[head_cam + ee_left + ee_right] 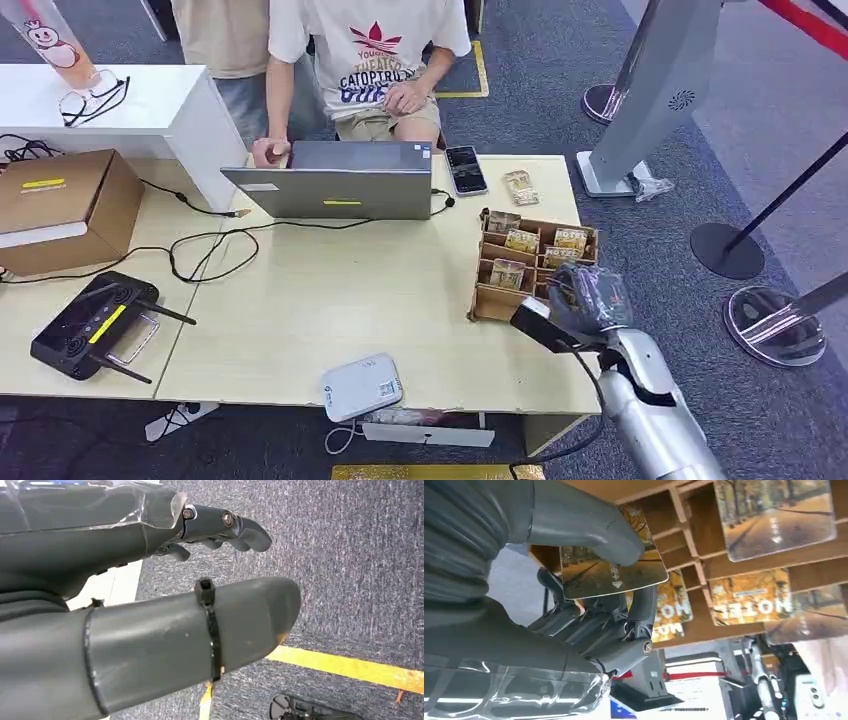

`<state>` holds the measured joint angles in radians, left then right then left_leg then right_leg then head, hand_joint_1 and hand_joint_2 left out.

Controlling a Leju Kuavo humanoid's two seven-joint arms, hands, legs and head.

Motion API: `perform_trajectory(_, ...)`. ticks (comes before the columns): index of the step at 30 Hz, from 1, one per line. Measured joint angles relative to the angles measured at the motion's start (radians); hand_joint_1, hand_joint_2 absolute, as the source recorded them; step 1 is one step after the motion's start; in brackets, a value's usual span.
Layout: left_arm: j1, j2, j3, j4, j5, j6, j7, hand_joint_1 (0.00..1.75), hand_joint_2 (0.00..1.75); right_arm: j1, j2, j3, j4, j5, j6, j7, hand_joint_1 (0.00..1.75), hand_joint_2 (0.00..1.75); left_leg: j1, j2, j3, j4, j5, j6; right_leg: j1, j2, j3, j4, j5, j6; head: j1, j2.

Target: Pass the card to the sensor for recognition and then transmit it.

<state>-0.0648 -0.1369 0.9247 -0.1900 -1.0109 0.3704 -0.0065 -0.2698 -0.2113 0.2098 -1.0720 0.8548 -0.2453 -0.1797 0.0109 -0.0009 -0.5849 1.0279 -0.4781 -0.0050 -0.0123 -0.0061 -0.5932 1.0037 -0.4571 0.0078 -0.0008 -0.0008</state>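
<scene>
One card (611, 575) sits pinched in the right hand (589, 605), the thick thumb pressing on its printed face and the darker fingers (639, 610) curled beneath it, right at the wooden card rack (490, 300) near the right end of the surface (330, 300). The head view shows that hand (590, 298) hovering at the rack's near right corner, so the card appears to be just lifted out or about to clear its slot. The likely sensor is the white reader (362, 386) lying at the near edge of the surface, well apart from the rack to the left. To do this step well, the hand should probably draw the card straight clear of the rack's dividers without tilting it against them, keep the pinch firm, then carry it low across and lay its flat face over the reader. The left hand (215, 530) hangs over grey carpet, holding nothing, its fingers loosely curled and apart from the thumb. Cards in the rack (751, 597) bear the word "HOTEL" over an autumn street picture; the held card carries small writing and an arrow, too small to read. A person sits behind a grey laptop (335, 180), their shirt printed with "CATOPTRU" among other words. A phone (465, 170) lies just beside the laptop.
</scene>
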Motion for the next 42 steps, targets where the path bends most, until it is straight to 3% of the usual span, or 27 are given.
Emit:
perform_trajectory(13,0.000,0.000,0.000,0.000,-0.020,-0.010,-0.005,0.00,0.00,0.003,-0.005,0.004,-0.152,-0.118,0.110,-0.020,1.57,1.75,0.000,0.000,0.000,0.000,0.000,0.000,0.000,0.000,0.000,0.000,0.000,0.000,0.000,0.000)
perform_trajectory(23,-0.001,0.000,0.000,0.000,-0.041,-0.015,-0.006,0.00,0.00,0.016,-0.026,-0.015,-0.251,-0.279,0.196,-0.060,1.64,1.75,0.000,0.000,0.000,0.000,0.000,0.000,0.000,0.000,0.000,0.000,0.000,0.000,0.000,0.000)
perform_trajectory(32,-0.002,0.000,0.000,0.000,-0.063,-0.027,-0.006,0.00,0.00,0.023,-0.044,-0.034,-0.359,-0.343,0.226,-0.080,1.62,1.75,0.000,0.000,0.000,0.000,0.000,0.000,0.000,0.000,0.000,0.000,0.000,0.000,0.000,0.000)
perform_trajectory(37,-0.005,0.000,-0.001,0.000,-0.067,-0.029,-0.005,0.00,0.00,-0.041,-0.046,-0.023,-0.362,-0.360,0.248,-0.100,1.66,1.75,0.000,0.001,0.000,0.000,0.000,0.000,0.000,0.000,0.000,0.000,0.001,0.000,0.000,0.000)
perform_trajectory(42,-0.015,0.000,-0.002,0.000,-0.082,-0.032,0.002,0.00,0.00,-0.198,-0.046,0.038,-0.292,-0.387,0.264,-0.108,1.71,1.75,0.000,0.002,0.001,0.000,0.001,0.000,0.000,0.002,0.000,0.000,0.002,0.000,0.000,0.000)
